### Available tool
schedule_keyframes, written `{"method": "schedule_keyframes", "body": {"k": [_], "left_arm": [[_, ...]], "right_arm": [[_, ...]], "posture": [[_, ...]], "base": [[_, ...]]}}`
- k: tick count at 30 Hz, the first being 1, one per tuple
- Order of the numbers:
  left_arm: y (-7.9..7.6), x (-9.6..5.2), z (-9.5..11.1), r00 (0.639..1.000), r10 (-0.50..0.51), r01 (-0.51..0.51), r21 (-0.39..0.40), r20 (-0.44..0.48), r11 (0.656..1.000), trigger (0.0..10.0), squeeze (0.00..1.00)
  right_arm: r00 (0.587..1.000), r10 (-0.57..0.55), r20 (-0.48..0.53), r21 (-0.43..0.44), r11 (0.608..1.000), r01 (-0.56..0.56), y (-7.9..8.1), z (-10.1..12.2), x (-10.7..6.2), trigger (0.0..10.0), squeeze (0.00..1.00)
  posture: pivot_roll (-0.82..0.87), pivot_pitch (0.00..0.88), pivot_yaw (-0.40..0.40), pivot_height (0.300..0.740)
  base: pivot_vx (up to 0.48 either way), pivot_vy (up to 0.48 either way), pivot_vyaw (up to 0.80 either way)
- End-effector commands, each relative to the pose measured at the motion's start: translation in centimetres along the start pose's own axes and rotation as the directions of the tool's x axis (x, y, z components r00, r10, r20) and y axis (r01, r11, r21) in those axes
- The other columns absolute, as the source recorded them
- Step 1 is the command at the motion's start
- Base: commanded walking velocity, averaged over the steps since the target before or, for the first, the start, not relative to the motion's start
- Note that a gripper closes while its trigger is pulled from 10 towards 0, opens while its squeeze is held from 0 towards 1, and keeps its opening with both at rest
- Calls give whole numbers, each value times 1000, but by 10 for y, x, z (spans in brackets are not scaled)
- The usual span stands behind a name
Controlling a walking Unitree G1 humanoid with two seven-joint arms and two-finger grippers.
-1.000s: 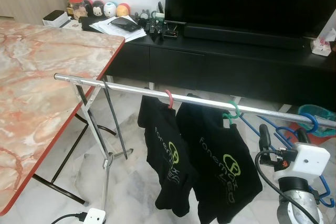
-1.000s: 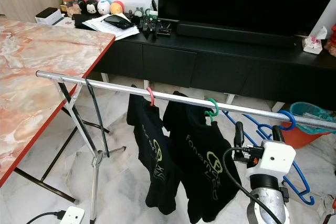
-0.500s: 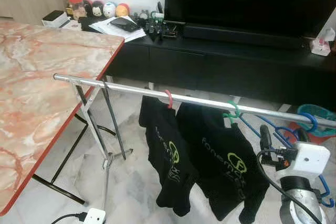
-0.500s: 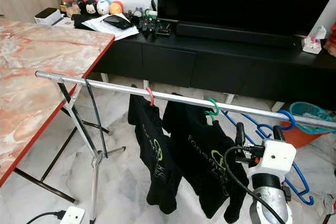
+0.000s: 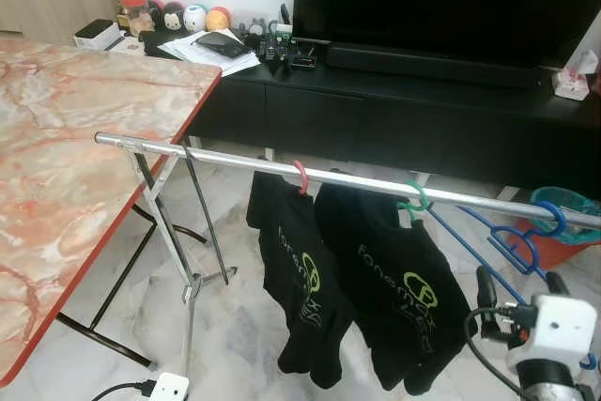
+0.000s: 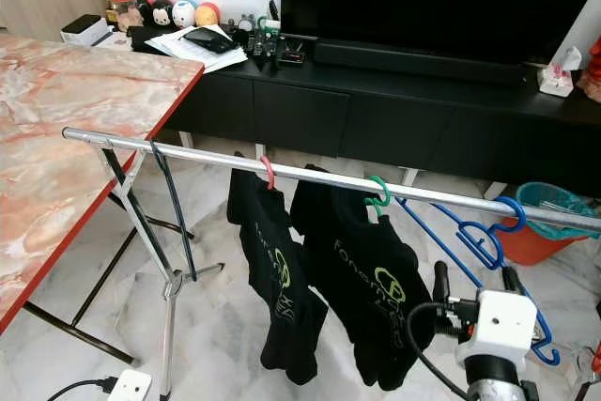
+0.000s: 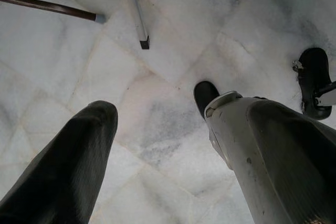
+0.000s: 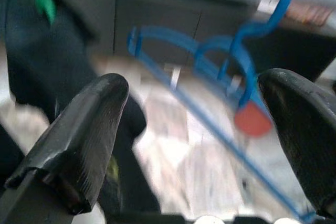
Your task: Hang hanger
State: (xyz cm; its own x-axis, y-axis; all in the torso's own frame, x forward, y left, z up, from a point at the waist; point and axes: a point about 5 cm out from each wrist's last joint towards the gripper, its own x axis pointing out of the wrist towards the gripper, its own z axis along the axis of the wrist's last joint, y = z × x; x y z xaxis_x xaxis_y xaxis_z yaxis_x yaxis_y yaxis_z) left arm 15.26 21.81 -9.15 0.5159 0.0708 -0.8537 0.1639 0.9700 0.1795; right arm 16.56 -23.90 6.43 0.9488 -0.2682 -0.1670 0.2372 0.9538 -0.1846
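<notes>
A blue hanger (image 6: 488,241) hangs by its hook on the right end of a silver clothes rail (image 5: 235,161); it also appears blurred in the right wrist view (image 8: 231,61). My right gripper (image 6: 474,274) stands open and empty just below and in front of it, touching nothing. Between its fingers (image 8: 94,114) the hanger sits some way off. Two black shirts hang on the rail, one from a red hanger (image 5: 301,176), one from a green hanger (image 5: 415,198). My left gripper (image 7: 152,103) hangs idle and open over the marble floor.
A red-edged marble table (image 5: 75,138) stands close on the left, overlapping the rail's left end. A black TV console (image 5: 423,100) runs behind the rail. A teal basket on an orange bucket (image 6: 545,208) sits at the right. A white camera housing sits on my left gripper.
My right gripper has dropped lower, away from the blue hanger, which stays on the rail. The shirt on the green hanger swung and settled.
</notes>
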Motion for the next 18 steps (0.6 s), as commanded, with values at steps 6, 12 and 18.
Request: {"method": "schedule_keyframes", "body": {"k": [6, 12, 18], "left_arm": [[-2, 0, -3, 1000, -6, 6, 13, -14, 1000, 10000, 0], [-2, 0, -2, 1000, -8, 8, 12, -12, 1000, 10000, 0], [-4, 0, -2, 1000, -12, 12, 3, -12, 1000, 10000, 0]], "right_arm": [[981, -39, -190, -80, 997, 24, -3, -26, -19, 10000, 0], [939, -77, -334, -50, 997, 64, 3, -49, -31, 10000, 0], [877, -8, -480, -14, 1000, 1, 18, -85, -26, 10000, 0]], "posture": [[-108, 0, -65, 740], [-111, 0, -68, 740], [-103, 0, -63, 740]], "base": [[0, 0, 0], [0, 0, 0], [0, 0, 0]]}}
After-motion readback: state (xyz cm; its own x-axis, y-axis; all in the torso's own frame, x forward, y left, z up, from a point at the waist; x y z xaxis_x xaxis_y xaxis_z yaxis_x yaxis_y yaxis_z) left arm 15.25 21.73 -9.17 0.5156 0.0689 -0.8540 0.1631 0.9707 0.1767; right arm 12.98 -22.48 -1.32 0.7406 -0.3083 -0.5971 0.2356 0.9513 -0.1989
